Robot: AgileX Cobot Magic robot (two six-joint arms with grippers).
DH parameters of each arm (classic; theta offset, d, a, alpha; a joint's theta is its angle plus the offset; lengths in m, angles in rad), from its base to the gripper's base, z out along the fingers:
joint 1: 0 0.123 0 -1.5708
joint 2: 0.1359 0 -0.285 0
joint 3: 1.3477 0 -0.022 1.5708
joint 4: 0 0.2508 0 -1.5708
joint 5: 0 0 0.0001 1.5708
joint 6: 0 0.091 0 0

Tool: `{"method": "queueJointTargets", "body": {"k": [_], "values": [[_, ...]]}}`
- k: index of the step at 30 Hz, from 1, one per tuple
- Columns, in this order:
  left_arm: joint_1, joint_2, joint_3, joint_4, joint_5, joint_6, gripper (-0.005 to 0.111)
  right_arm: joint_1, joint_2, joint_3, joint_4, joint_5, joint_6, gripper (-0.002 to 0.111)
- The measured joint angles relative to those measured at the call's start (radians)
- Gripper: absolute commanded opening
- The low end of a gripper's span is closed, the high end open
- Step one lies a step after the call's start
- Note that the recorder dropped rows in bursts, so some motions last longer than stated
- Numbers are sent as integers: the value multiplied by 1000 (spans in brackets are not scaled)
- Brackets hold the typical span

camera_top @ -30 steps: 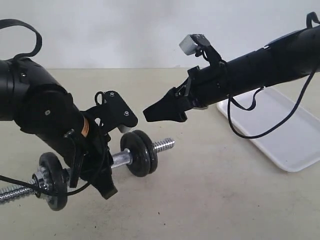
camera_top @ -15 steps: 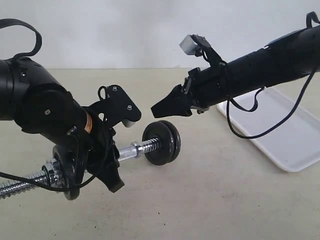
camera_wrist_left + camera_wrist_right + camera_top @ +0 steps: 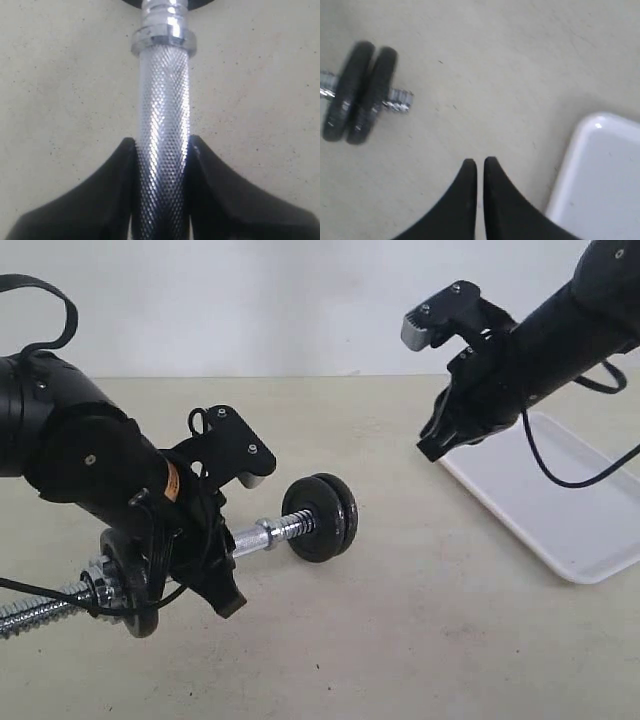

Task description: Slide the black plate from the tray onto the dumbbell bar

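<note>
Gripping the bar on its knurled middle, the left gripper has one black finger on each side of the metal, both touching it. The jaws are only a little apart, as wide as the bar itself. In the left wrist view a shiny collar sits on the bar just past the fingers.

In the exterior view the left gripper holds the bar at a slant, with the far end higher than the end near the arm. The plate is on this higher end, pressed against an inner plate that looks the same. I cannot tell if this pair touches the table. A third plate is on the lower end, beside the left arm, and bare thread sticks out behind it.

The right gripper is closed completely, its two tips together, and it holds nothing. It hangs in the air over the table, between the plates and the tray. In its wrist view the plate shows a short piece of thread beyond it. In the exterior view the right gripper is at the far left corner of the tray, well apart from the bar.
</note>
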Motion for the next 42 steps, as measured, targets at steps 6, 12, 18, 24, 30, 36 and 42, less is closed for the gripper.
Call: {"method": "queueJointTargets", "body": {"k": [6,12,18,24,30,36,42], "values": [[0,0,0,0,0,0,4,0,0,0,-223,-6,250,0],[0,0,0,0,0,0,4,0,40,0,-196,7,283,0],[0,0,0,0,0,0,4,0,86,0,-31,14,212,0],[0,0,0,0,0,0,4,0,121,0,110,14,132,0],[0,0,0,0,0,0,4,0,156,0,213,14,75,0],[0,0,0,0,0,-2,4,35,187,0,267,0,35,0],[0,0,0,0,0,-2,4,124,212,0,277,-76,31,0]]}}
